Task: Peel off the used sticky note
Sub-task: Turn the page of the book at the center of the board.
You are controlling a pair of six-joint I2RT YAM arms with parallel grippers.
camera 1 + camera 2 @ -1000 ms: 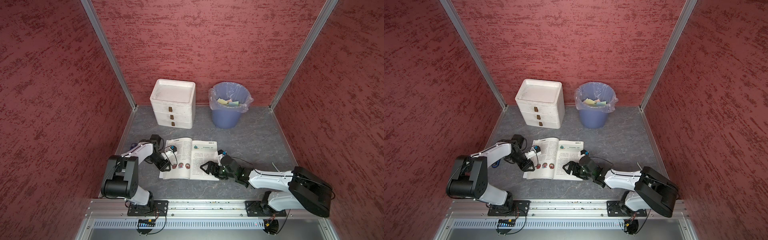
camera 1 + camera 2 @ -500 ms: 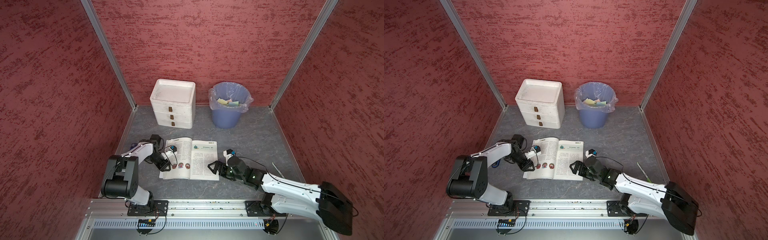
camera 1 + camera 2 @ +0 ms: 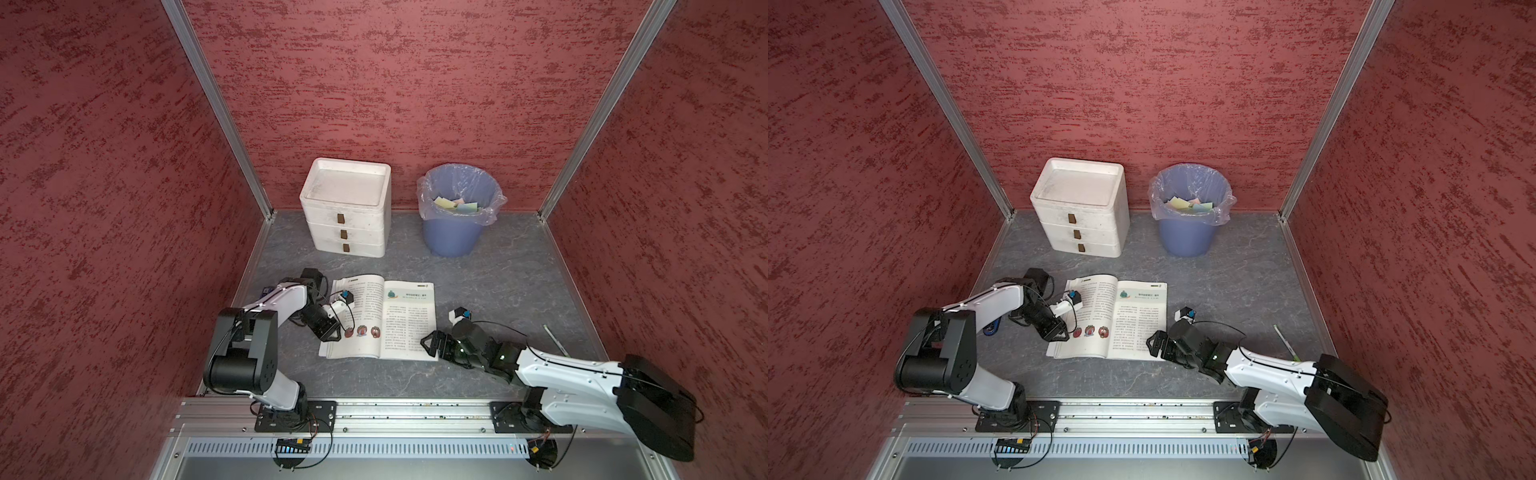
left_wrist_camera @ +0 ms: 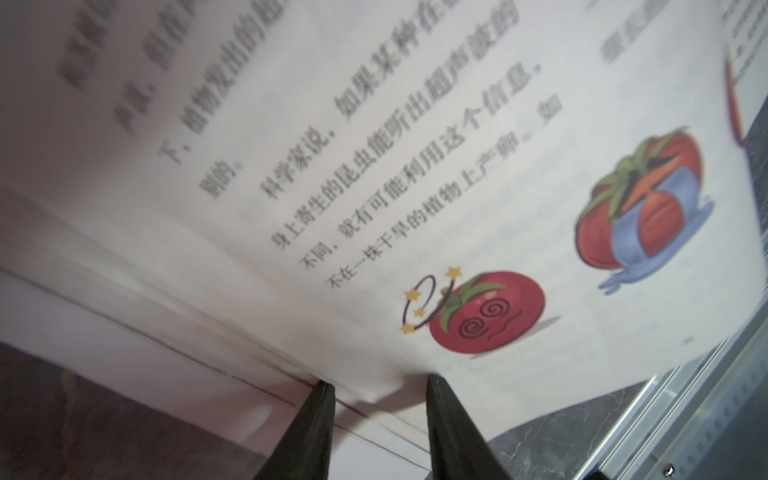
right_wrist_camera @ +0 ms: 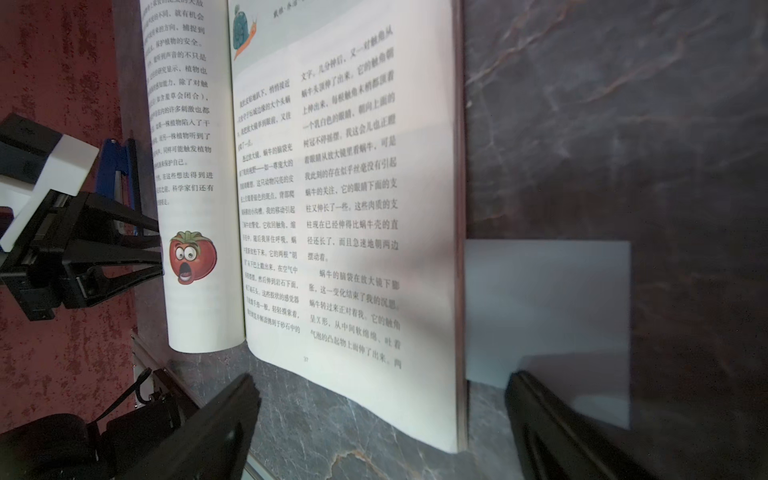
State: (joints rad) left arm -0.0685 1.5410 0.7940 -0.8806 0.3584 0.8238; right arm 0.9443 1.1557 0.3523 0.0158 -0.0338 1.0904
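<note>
1. An open paperback book (image 3: 382, 320), printed with text and tomato cartoons, lies flat on the grey marbled table (image 3: 490, 291). The pale square paper sticky note (image 5: 548, 316) juts out from the outer edge of the right-hand page and rests on the table.
2. The right pincer (image 5: 382, 376) is spread wide and holds nothing. It sits low at the near corner of that page. One finger (image 5: 552, 424) crosses in front of the note's near corner, and I cannot tell whether it touches.
3. The left pincer (image 4: 378, 382) is partly open, with its tips at the corner of the left-hand page. Nothing looks clamped, and I cannot tell whether it presses on the paper.
4. The step in hand appears to be lining up for the grasp, and the peel has not begun.
5. The next move probably calls for shifting the right pincer sideways so both fingers bracket the note's free edge. It would then close on the note and pull away from the book while the left pincer steadies the pages.
</note>
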